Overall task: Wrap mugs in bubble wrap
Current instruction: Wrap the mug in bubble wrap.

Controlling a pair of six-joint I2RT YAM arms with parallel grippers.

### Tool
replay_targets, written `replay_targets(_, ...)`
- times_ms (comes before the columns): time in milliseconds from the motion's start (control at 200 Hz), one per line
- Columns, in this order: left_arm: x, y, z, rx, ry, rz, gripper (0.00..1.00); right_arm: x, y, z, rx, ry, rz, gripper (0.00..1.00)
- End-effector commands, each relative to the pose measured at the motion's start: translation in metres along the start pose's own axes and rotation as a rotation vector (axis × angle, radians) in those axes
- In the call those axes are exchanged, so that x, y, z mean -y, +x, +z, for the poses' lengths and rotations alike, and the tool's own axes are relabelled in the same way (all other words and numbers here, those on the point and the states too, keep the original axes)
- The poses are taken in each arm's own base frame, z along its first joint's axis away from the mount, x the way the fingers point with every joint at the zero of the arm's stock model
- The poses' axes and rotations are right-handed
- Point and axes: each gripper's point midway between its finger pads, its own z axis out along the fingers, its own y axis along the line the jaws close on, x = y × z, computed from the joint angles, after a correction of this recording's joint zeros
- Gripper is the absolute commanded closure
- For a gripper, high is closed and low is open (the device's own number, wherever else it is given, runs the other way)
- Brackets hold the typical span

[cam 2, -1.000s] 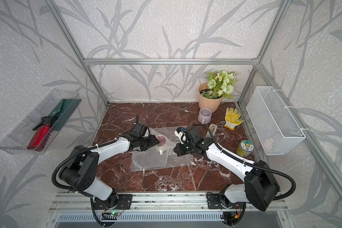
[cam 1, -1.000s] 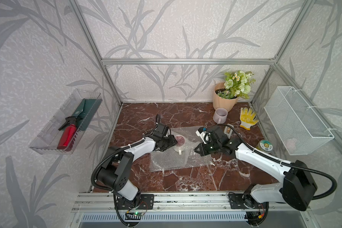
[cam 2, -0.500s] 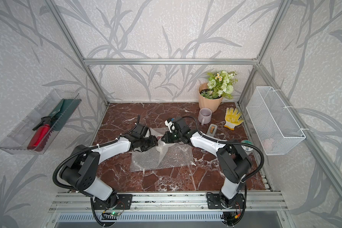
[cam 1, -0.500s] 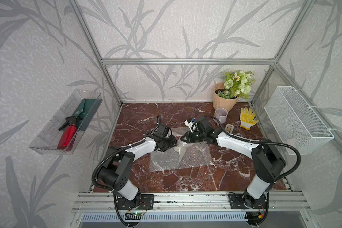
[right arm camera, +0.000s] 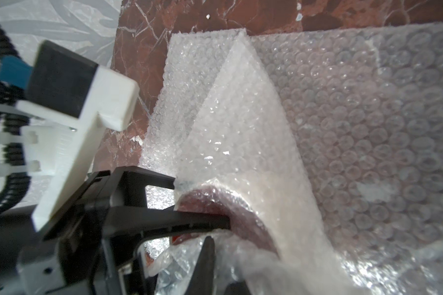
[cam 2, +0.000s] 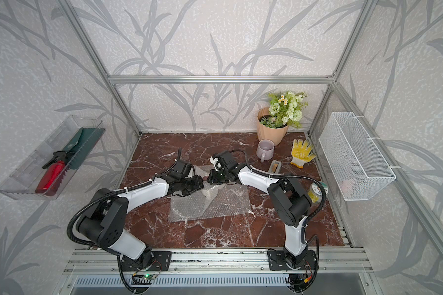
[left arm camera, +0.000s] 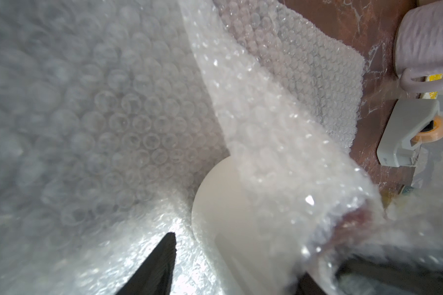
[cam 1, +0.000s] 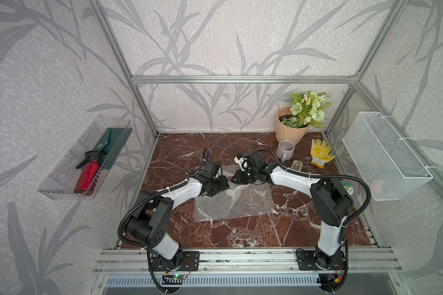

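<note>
Right wrist view: left jaws straddle the white, red-lined ceramic mug (right arm camera: 246, 222) while right jaws, pinching clear bubble wrap (right arm camera: 241, 127), can fold it over.

No text, label or number is legible anywhere.

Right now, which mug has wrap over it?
The white mug, red inside, with wrap folded over it; the lilac mug stands bare by the flowerpot.

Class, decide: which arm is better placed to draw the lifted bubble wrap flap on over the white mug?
Right, most likely. The right gripper is shut on a corner of the bubble wrap, lifted over the white mug; the left gripper is occupied, its jaws straddling that mug.
</note>
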Motion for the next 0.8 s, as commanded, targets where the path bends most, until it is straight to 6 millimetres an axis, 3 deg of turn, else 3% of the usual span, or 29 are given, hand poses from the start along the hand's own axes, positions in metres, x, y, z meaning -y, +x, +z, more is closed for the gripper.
replay_targets(0,0.002,-0.011,-0.026,0.080,-0.008,0.031,0.42,0.029,0.026,0.008,-0.095,0.150,-0.002,0.90)
replay_targets(170,0.019,-0.017,-0.043,0.141,0.079,0.064,0.39,0.030,0.032,0.009,-0.128,0.194,-0.018,0.90)
replay_targets(260,0.025,-0.012,-0.038,0.115,0.119,0.078,0.34,0.027,0.032,0.011,-0.130,0.178,-0.008,0.89)
replay_targets(480,0.035,-0.003,-0.021,0.054,0.182,0.095,0.32,0.018,0.028,0.011,-0.126,0.144,-0.003,0.88)
replay_targets(795,0.009,0.010,0.003,-0.012,0.076,0.063,0.38,-0.001,0.014,0.001,-0.091,0.092,-0.015,0.84)
